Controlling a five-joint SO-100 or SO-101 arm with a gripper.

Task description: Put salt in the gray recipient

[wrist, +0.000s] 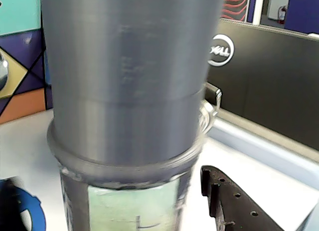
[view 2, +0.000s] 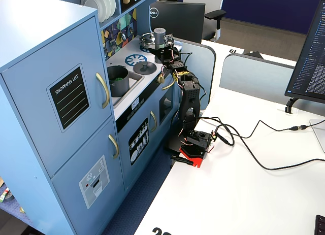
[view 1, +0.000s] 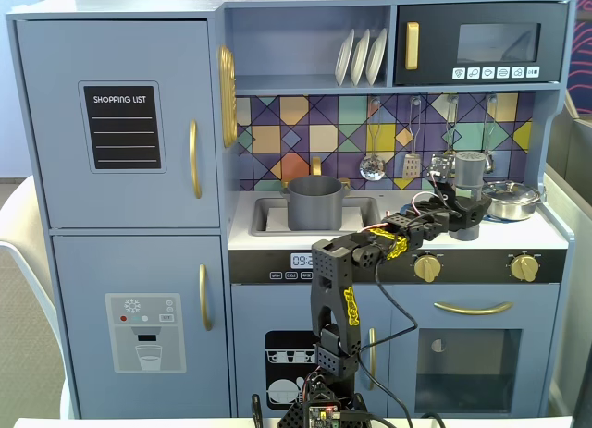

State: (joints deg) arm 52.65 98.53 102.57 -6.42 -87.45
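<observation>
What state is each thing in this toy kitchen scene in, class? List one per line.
salt: upright, beside the steel pan.
gray recipient: upright in the sink, lid off.
gripper: at the salt; grip unclear.
lid: flat on the stove.
steel pan: upright on the counter.

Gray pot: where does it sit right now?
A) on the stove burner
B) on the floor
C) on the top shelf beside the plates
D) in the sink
D: in a fixed view the gray pot stands in the sink of the toy kitchen, left of the stove, while the gripper is over by the salt shaker on the right.
</observation>
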